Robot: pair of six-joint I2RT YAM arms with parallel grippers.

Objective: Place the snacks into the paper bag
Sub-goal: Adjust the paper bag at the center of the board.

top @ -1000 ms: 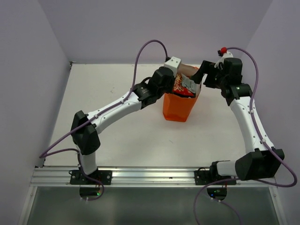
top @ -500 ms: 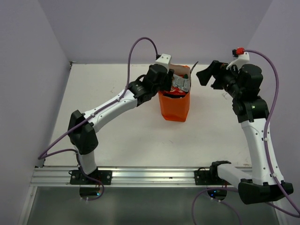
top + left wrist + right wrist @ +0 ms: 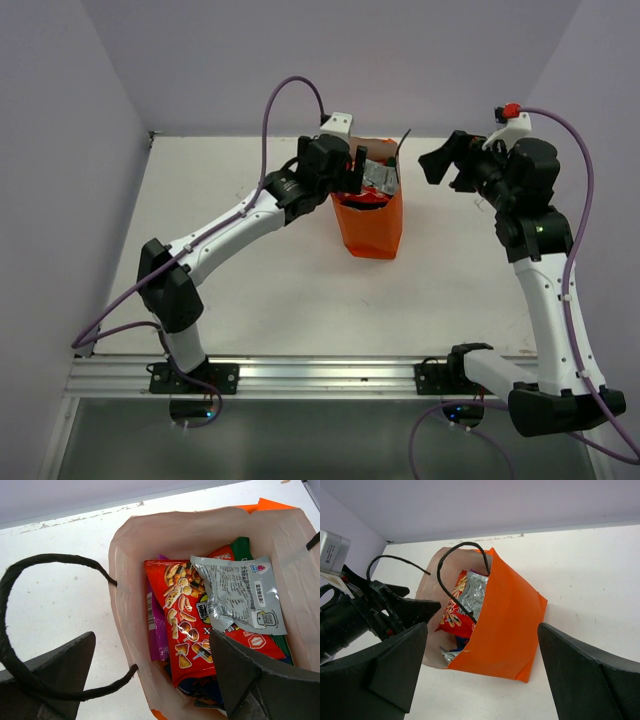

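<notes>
The orange paper bag (image 3: 370, 225) stands at the middle back of the table with its mouth up. Inside lie the snacks: a red packet (image 3: 185, 625), a silver one (image 3: 240, 597) on top of it, a magenta one (image 3: 157, 630), a green edge (image 3: 243, 547) and a dark blue one (image 3: 200, 690) beneath. My left gripper (image 3: 352, 175) is open astride the bag's left rim (image 3: 120, 610), one finger outside and one over the packets, holding nothing. My right gripper (image 3: 440, 165) hangs open to the right of the bag, apart from it.
Two black cord handles (image 3: 30, 570) (image 3: 452, 580) loop up from the bag's rim; one curls past my left outer finger. In the right wrist view the left gripper (image 3: 375, 610) sits at the bag's (image 3: 510, 625) far side. Lilac walls close in the white table (image 3: 250, 290).
My left gripper has opened wide and shifted a little left and back at the rim. My right gripper drew away from the bag's right rim. The bag now stands straighter.
</notes>
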